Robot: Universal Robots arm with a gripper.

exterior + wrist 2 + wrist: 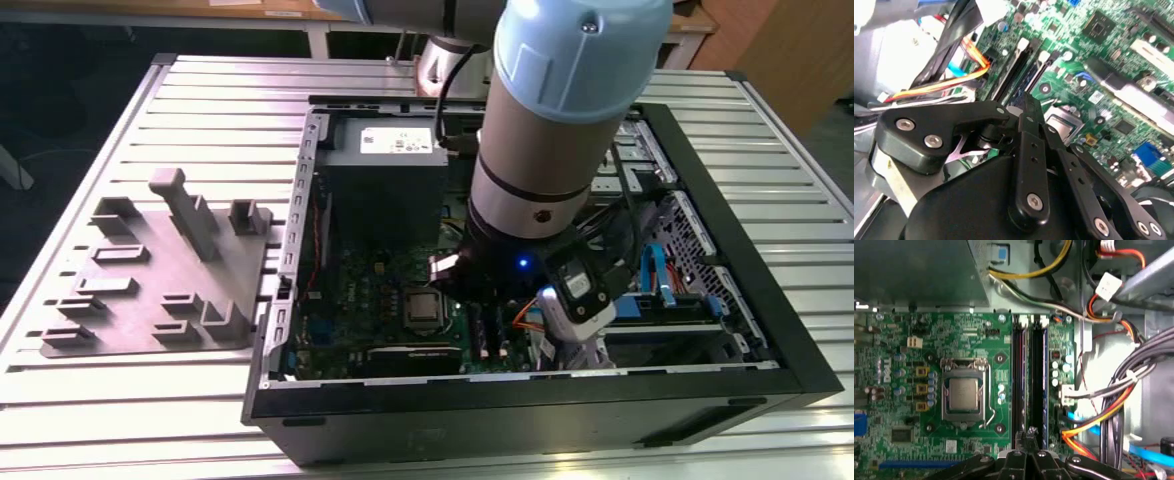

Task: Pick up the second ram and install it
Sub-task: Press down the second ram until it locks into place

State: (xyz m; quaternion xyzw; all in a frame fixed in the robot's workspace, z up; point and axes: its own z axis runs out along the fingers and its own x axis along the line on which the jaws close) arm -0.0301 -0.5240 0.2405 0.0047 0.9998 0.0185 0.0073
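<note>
One slatted metal table (120, 400), indoors

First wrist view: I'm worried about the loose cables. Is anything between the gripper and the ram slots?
Nothing visible. The gripper hangs right over the black slots. The orange cables run beside the slots, not across them.

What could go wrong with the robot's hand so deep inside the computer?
The gripper sits right over the long black slots, so a crooked push might strain the green motherboard. The orange and yellow cables lie close beside it and might snag as the arm moves.
</note>
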